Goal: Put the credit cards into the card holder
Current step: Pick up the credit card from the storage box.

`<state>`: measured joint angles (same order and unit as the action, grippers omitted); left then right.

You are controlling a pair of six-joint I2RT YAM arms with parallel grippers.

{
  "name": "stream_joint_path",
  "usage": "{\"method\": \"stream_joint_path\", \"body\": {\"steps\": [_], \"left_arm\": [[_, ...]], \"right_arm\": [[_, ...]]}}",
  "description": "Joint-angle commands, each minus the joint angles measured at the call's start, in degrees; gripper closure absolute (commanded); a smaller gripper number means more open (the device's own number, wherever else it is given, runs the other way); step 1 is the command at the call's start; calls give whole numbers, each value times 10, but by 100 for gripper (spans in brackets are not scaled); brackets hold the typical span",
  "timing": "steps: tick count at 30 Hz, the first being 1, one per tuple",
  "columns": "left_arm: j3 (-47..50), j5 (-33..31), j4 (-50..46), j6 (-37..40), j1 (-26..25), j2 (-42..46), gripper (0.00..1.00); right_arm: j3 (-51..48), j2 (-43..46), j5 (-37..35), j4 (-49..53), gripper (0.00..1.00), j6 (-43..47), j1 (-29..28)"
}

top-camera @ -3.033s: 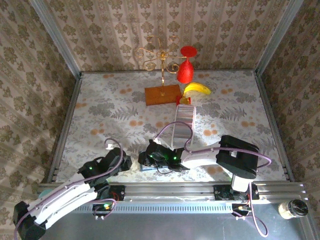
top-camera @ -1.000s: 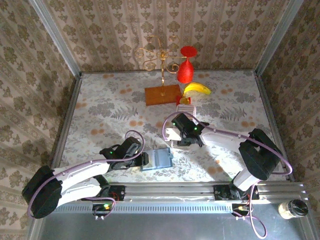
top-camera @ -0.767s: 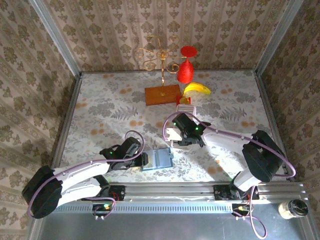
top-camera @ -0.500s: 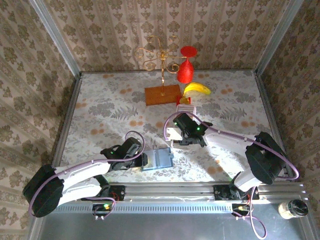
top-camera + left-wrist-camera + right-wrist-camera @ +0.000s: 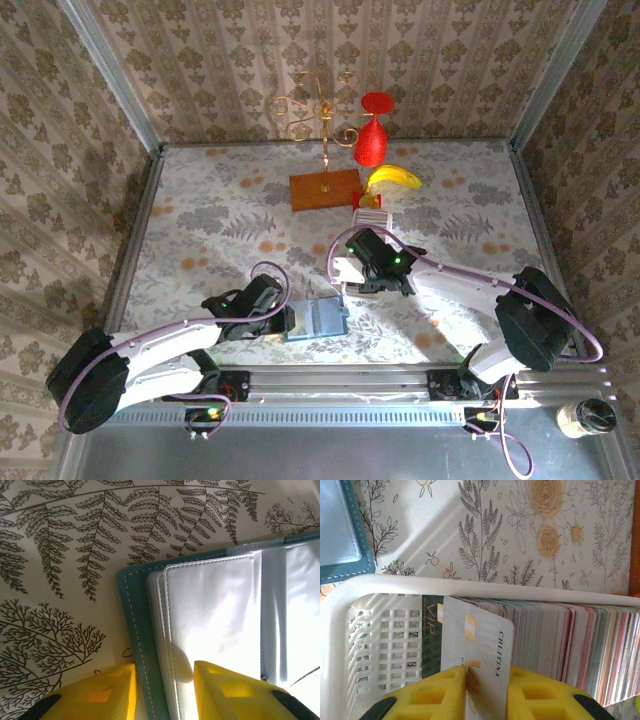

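The small teal-blue folding card holder [image 5: 325, 320] lies open and flat on the floral-patterned worktop [image 5: 220, 220]. It sits low in the overhead frame, a little left of centre, with its clear plastic sleeves facing up. The left tool [image 5: 164, 692] is at the holder's left edge. In the left wrist view its yellow fingers [image 5: 95, 692] are spread: one stands over the bare worktop beside the stitched teal border, the other over the sleeves, so the border runs between them. Whether that finger presses on the sleeves cannot be told.

Just above and to the right of the holder in the overhead frame, the right tool [image 5: 485, 692] hangs over the near end of a long white plastic lattice rack [image 5: 395, 587]. It is closing on a single pale grey-white card [image 5: 480, 640] with a gold chip, which stands proud of the row. A dark green card marked VIP [image 5: 431, 630] shows just left of it. The remaining thin credit cards [image 5: 580, 645] stand edge-on in a packed row across the right of the right wrist frame. A corner of the holder lies in that frame's upper left, just beside the rack's rim.
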<state>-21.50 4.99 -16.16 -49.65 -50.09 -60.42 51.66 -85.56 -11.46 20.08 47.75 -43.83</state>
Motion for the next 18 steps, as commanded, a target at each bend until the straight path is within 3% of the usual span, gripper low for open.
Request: {"method": "stream_joint_path", "body": {"steps": [1,12,18], "left_arm": [[0,-1,-16,12,4,-4,64],[-22,-18,-58,27,6,19,57],[-33,-5,-71,28,5,39,50]], "right_arm": [[6,24,-24,5,78,-11,-3],[-2,54,0,31,92,-56,-12],[9,114,72,80,100,-130,-17]]}}
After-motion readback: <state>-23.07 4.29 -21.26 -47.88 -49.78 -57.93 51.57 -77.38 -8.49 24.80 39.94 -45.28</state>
